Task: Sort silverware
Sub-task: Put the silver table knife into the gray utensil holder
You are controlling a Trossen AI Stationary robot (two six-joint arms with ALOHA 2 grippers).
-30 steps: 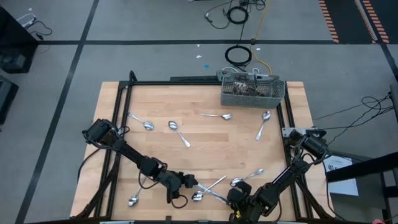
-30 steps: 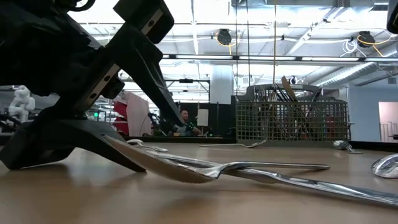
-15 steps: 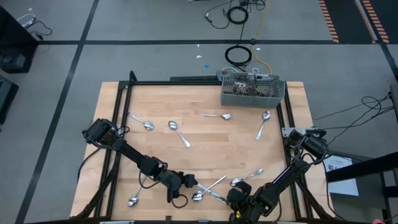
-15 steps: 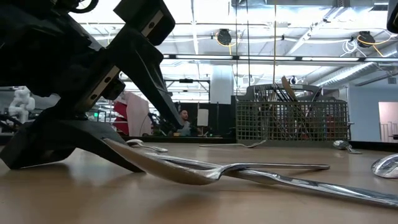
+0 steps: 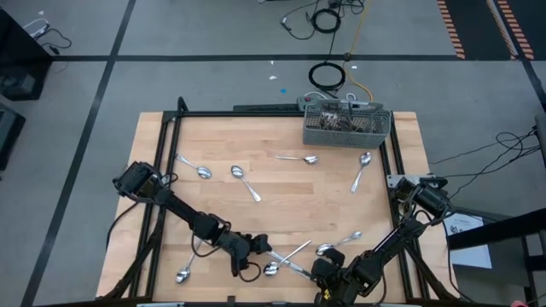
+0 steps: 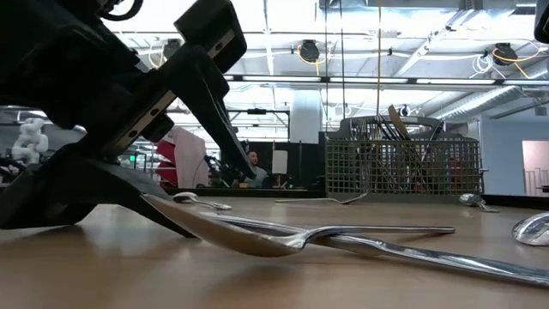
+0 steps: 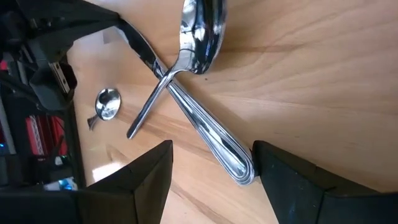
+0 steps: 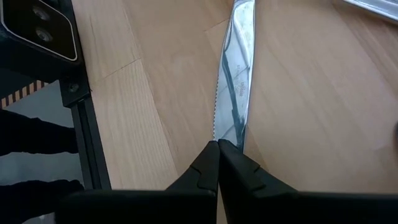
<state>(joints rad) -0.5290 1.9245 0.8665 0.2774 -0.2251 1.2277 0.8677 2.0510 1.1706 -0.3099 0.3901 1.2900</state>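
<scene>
Several silver spoons lie scattered flat on the wooden table (image 5: 281, 205). Near the front edge a spoon (image 7: 205, 118) and a knife (image 5: 294, 264) lie crossed. My left gripper (image 5: 260, 247) is open and low over the table. Its fingers (image 7: 149, 180) stand on either side of the knife's handle end (image 7: 241, 171) without touching it. My right gripper (image 8: 218, 146) is shut at the front edge, its tips at the end of the knife's serrated blade (image 8: 235, 81). My right gripper has its shut fingertips (image 8: 211, 155) at the end of the knife's blade (image 8: 227, 134), which lies flat on the table. I cannot tell whether they touch it.
A grey wire-mesh basket (image 5: 345, 125) holding cutlery stands at the far right; it also shows in the low view (image 6: 403, 163). Loose spoons lie at the far left (image 5: 194, 166), middle (image 5: 245, 181), far middle (image 5: 299, 159), right (image 5: 362, 170) and near left (image 5: 183, 275).
My left gripper has barely moved. It stays open and low. The silverware has not moved.
</scene>
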